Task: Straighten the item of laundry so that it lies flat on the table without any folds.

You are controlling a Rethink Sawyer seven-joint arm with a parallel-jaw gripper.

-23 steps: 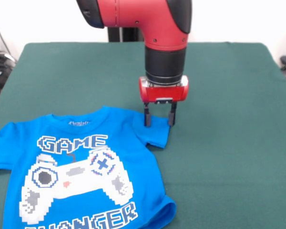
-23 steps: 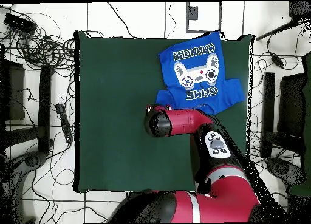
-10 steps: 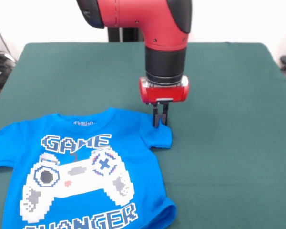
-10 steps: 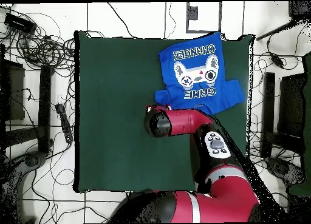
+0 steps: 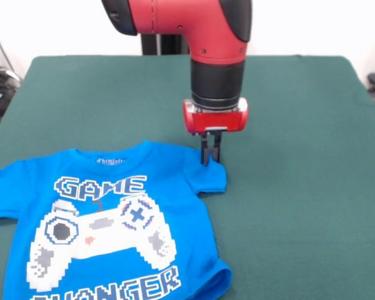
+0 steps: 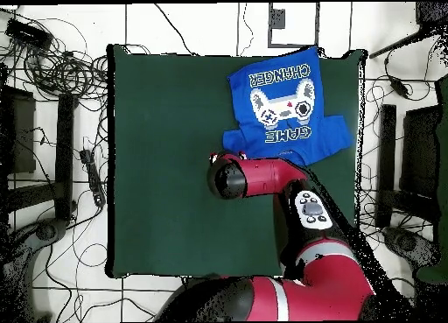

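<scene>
Dark green tabletop [image 5: 300,125], wide and bare on the side of the gripper away from the shirt and behind it, out to the far edge and to the edge beyond the open cloth; more bare green in front of the gripper, down to the picture's lower edge. In the overhead view, same tabletop [image 6: 175,162] mostly uncovered, with cables and stands lying on the floor all round its edges. Red and black arm [image 5: 206,37] coming down from above, black wrist section and red collar directly over the gripper; from overhead, arm [image 6: 262,175] covering the gripper entirely. Bright blue T-shirt [image 5: 112,219], print side up, white pixel controller and "GAME" legible, lower lettering cut by the picture's edge; spread from the gripper toward the near corner of the tabletop, one sleeve reaching off toward the side edge, hem corner nearest the open cloth curled up in a small fold. From overhead, T-shirt [image 6: 284,105] close to a corner of the tabletop, hem near one edge, far sleeve near the adjoining edge. Gripper [image 5: 210,156] with fingers pressed close together, pinching the top edge of the nearer sleeve at the shoulder; sleeve hanging just below and beside the tips, slightly bunched, touching them.
</scene>
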